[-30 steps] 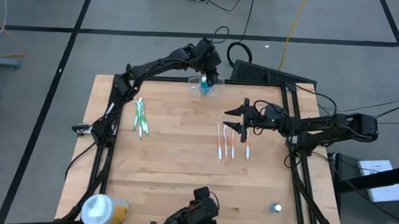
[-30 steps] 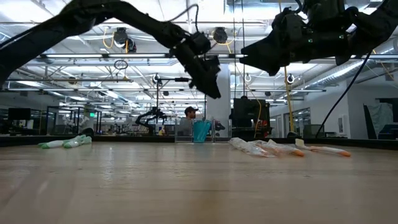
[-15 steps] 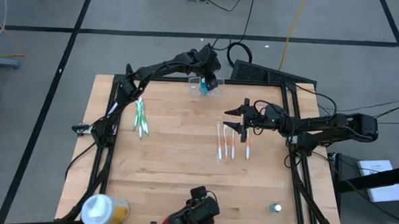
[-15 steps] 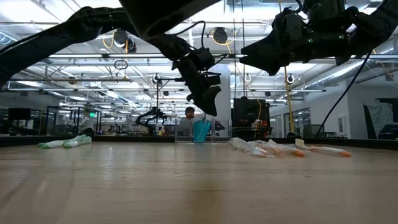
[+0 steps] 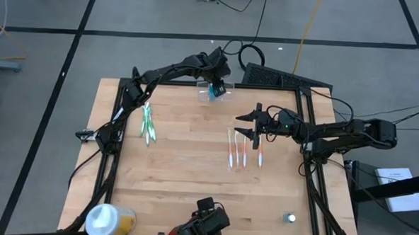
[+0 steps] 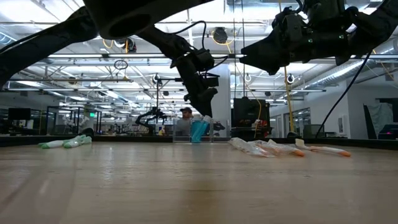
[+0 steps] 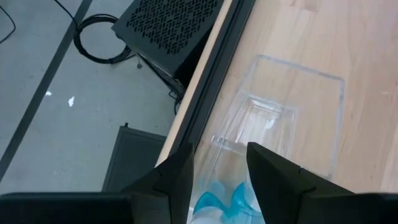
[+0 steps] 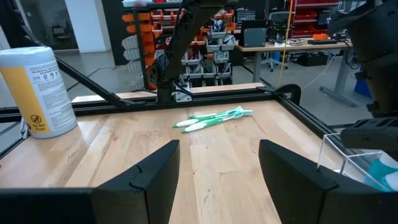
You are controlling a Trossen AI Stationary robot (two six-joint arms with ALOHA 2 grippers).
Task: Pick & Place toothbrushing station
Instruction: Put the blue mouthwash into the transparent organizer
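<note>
The toothbrushing station [image 5: 227,93] is a small clear plastic holder at the table's far edge, with a blue piece [image 7: 221,198] in its middle. It also shows in the left wrist view [image 7: 298,124] and, with the blue piece, in the low view [image 6: 198,132]. My left gripper [image 5: 214,86] is down on it, its fingers part open around the blue piece. My right gripper [image 5: 239,126] is open and empty, held above the orange-tipped toothbrushes [image 5: 243,151] at the table's right. My left gripper [image 7: 221,180] has the top of the blue piece [image 7: 217,186] between its two fingers, coming from above and pointing down. The fingers themselves hide the exact place of contact. The rest of the holder [image 7: 311,93] stretches away over the tabletop; whether it is lifted, I cannot tell.
Green toothbrushes [image 5: 147,123] lie at the table's left. A round white-and-yellow tub [image 5: 104,219] stands at the near left corner and a small object [image 5: 289,218] at the near right. A black box [image 7: 174,25] and cables lie on the floor beyond the far edge.
My left gripper has come down onto the clear holder at the far edge. In the low view the blue piece now stands a little tilted and shifted from where it was.
</note>
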